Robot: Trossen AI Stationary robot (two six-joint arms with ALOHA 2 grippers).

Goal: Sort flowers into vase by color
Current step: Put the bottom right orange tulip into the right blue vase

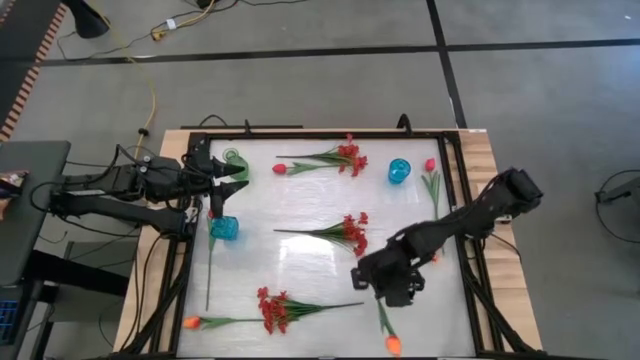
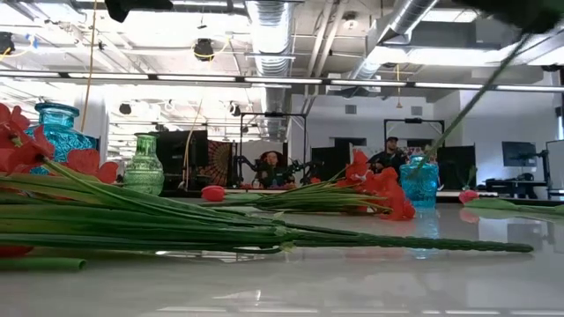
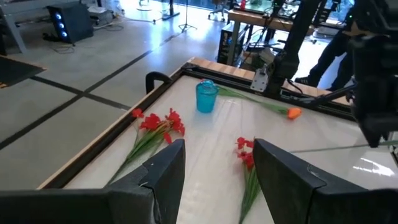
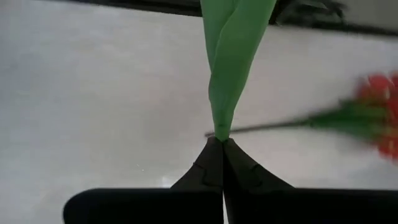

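Three bushy red small-blossom sprays on green stems lie loose on the white tabletop (image 1: 300, 260) in the high view: one at upper centre (image 1: 345, 157), one in the middle (image 1: 345, 233), one at lower left of centre (image 1: 275, 308). A single red-pink tulip bud (image 1: 280, 169) lies just left of the upper spray, and another red-pink tulip (image 1: 430, 166) lies at upper right, close to a round blue glass vase (image 1: 399, 171). An orange tulip bud (image 1: 191, 323) sits at the lower left corner, its thin stem running right toward the lower spray, and a second blue glass vase (image 1: 224, 228) stands at the left edge. A green glass vase (image 1: 234, 160) stands in the upper left, partly under the left gripper (image 1: 212, 180); what the vases hold cannot be told.

That left gripper hovers there with its fingers (image 3: 165, 171) spread apart and nothing between them. The right gripper (image 4: 222, 142), at lower right of centre, has its fingers pinched tight on the green stem and leaf (image 4: 233, 56) of an orange tulip (image 1: 392, 345), whose bud lies at the bottom edge.
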